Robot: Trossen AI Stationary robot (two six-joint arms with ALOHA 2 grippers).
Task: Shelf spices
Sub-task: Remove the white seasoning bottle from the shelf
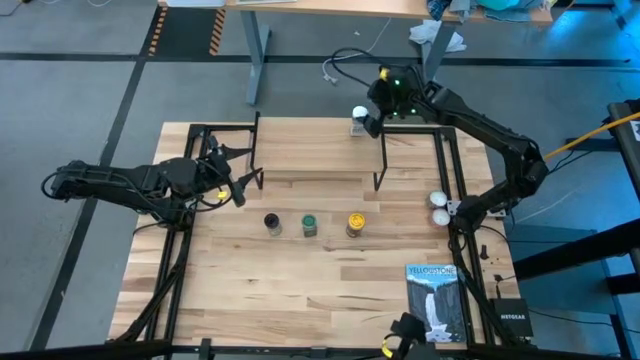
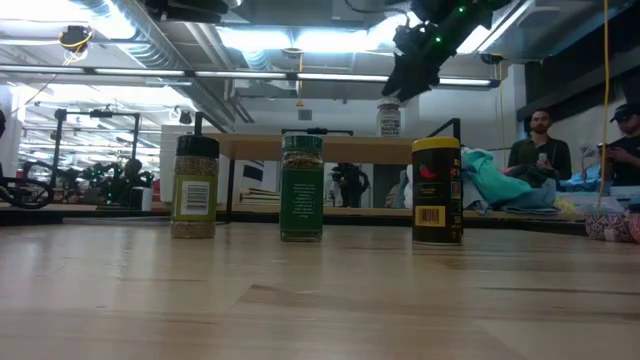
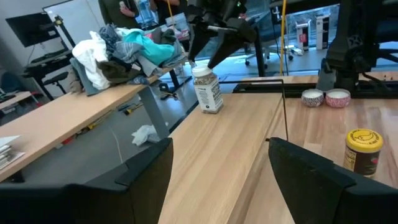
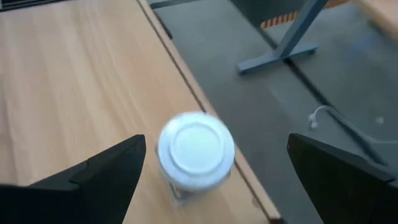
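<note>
One clear white-lidded spice jar (image 1: pixel 359 115) stands upright on the light wooden shelf (image 1: pixel 320 150), near its far right corner, the right pincer (image 4: pixel 211 171) hovering spread wide directly above it, probably just before grasping it; left pincer (image 1: pixel 238 180) waits part-open beside the shelf's left end.

Light source: I see bright ceiling strips (image 2: pixel 300 40) at 12 o'clock in the low view, glaring.
Table: evenly lit tabletop (image 1: pixel 320 270), soft shadows.
Blur: white-lidded jar (image 4: pixel 196 149) smeared, perhaps motion.
Focus: near tabletop soft in low view.
Backlight: jars look dark.
</note>
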